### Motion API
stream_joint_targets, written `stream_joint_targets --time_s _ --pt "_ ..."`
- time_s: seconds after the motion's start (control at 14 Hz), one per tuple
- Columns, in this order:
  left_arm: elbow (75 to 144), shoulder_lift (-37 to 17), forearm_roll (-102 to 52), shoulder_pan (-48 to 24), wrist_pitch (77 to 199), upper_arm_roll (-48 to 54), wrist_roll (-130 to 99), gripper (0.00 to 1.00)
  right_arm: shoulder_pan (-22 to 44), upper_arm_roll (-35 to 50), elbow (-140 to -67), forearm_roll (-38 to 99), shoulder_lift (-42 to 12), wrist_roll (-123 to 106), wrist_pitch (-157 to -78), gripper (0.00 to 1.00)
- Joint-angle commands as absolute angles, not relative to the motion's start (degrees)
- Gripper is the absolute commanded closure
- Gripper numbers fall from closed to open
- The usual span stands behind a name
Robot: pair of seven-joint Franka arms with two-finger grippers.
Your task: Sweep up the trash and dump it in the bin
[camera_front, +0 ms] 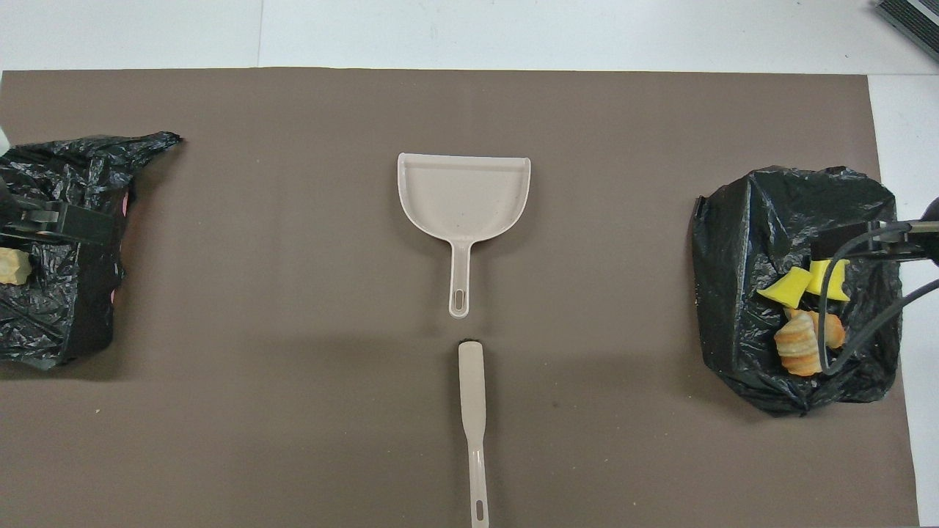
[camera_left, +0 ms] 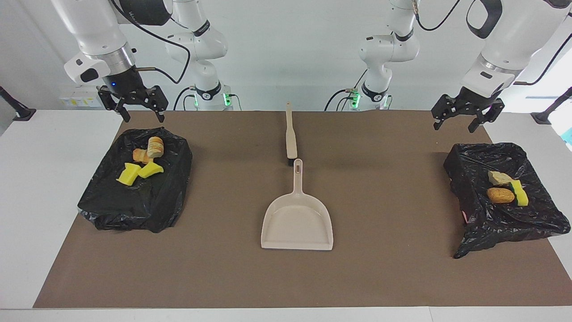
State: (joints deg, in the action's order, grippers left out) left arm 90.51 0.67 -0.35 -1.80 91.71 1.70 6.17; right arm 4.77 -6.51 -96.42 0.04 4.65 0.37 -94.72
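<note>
A: Where is the trash?
B: All of it sits on two black bags. On the bag (camera_left: 136, 179) at the right arm's end of the tabletop (camera_left: 402, 268) lie two yellow sponge wedges (camera_left: 138, 172) and two bread-like lumps (camera_left: 149, 150) touching each other. The bag (camera_left: 500, 214) at the left arm's end carries a brown lump (camera_left: 500, 195), a pale lump (camera_left: 499, 178) and a green-backed sponge (camera_left: 519, 193), bunched together.

A: And the tools?
B: The right tool (camera_left: 135, 107) hangs over its bag, fingers apart and holding nothing. The left tool (camera_left: 462, 117) is up by the other bag, fingers also spread and empty.

A: The sweeping gear?
B: The beige dustpan (camera_left: 297, 223) lies flat mid-tabletop, its handle pointing toward the robots. The brush (camera_left: 291, 134) lies in line with it, nearer the robots; its dark tip is just beside the pan's handle end, possibly touching, though I cannot tell from here.
</note>
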Motion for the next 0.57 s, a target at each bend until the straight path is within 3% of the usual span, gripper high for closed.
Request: stream_joint_targets --time_s 0.0,0.5 --pt "92.55 2.2 -0.35 -0.79 89.92 1.85 7.99 0.0 4.04 -6.15 -97.12 -0.97 5.54 -1.58 -93.87 0.0" --pt "92.72 2.37 -0.35 -0.62 89.38 1.85 8.7 0.0 4.04 -6.15 -97.12 -0.97 5.54 -1.58 -93.87 0.0"
